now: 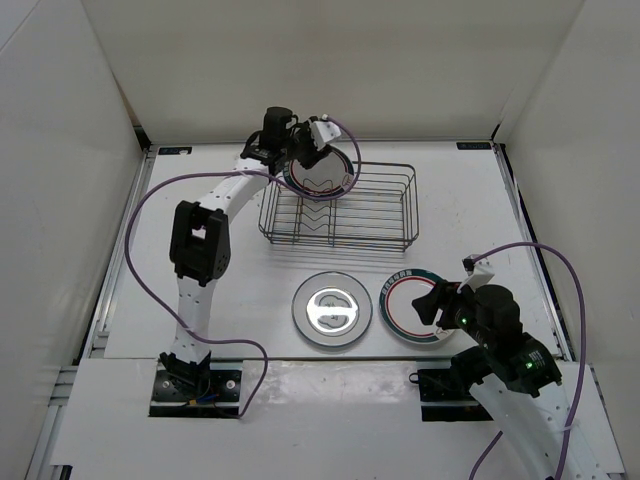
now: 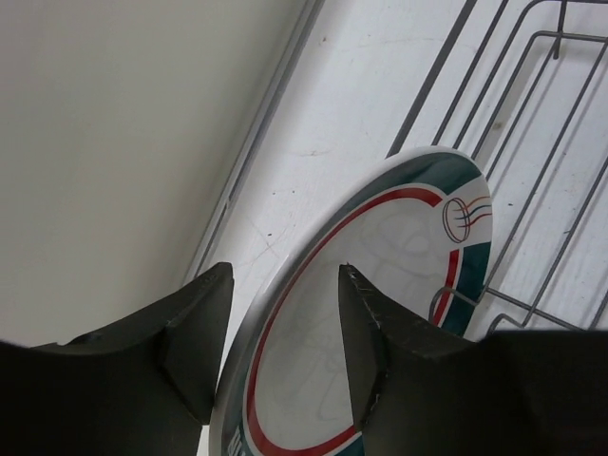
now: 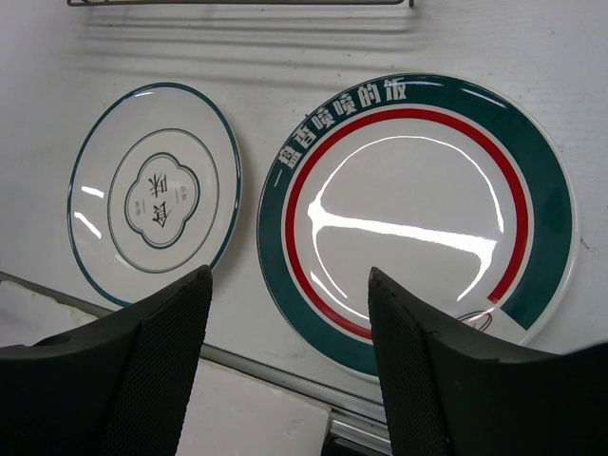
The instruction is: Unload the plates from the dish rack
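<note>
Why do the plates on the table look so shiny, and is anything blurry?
Right wrist view: a white streak of glare crosses the red-and-teal plate, with small glints on the grey-rimmed plate. Top view: glare whitens that plate's centre. Left wrist view: the racked plate is evenly lit, its print sharp.

The rack [image 1: 380, 212] is silver wire and the counter [image 1: 260, 282] is white. The rack plate [image 2: 404, 237] is white with a red ring and teal rim. The band plate [image 3: 418, 204] has a wide teal band and red ring. The flower plate [image 3: 152, 190] has thin dark rings.
</note>
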Robot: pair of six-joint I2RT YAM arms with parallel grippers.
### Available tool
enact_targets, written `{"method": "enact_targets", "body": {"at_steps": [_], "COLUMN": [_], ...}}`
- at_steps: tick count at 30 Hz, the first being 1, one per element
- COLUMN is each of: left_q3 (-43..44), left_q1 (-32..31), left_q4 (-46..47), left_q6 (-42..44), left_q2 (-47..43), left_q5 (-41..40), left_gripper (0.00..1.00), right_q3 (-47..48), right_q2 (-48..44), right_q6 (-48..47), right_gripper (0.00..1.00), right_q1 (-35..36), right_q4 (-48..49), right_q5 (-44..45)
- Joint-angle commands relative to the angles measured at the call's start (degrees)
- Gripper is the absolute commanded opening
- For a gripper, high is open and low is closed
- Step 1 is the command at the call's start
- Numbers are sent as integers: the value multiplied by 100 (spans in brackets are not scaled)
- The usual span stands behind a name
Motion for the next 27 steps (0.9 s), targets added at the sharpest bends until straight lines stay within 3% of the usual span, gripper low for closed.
{"method": "enact_targets", "body": {"at_steps": [1, 5, 14, 16, 20, 27], "left_q3": [-220, -1133, -1486, -1530, -1583, -1768], "left_q1": [37, -15, -226, -296, -428, -613], "left_q4": [389, 1190, 1094, 1086, 1085, 1208], "left_q6": [-93, -181, 20, 91, 240, 417], "left_q2": [-235, -577, -894, -973, -1122, -1562], "left_q5": [128, -117, -364, -496, -733, -1102], "left_gripper": [59, 55, 28, 28, 15, 3], "right_q3": [58, 75, 67, 75, 75, 75], "right_q2": [0, 0, 0, 35, 27, 44], "right_q6": [-14, 47, 47, 21, 39, 39], "right_gripper": [70, 70, 72, 72, 72, 74], "right_q1": [9, 26, 17, 17, 17, 8], "right_q4": [103, 59, 68, 86, 68, 68], "right_q5": [19, 63, 81, 72, 54, 37]}}
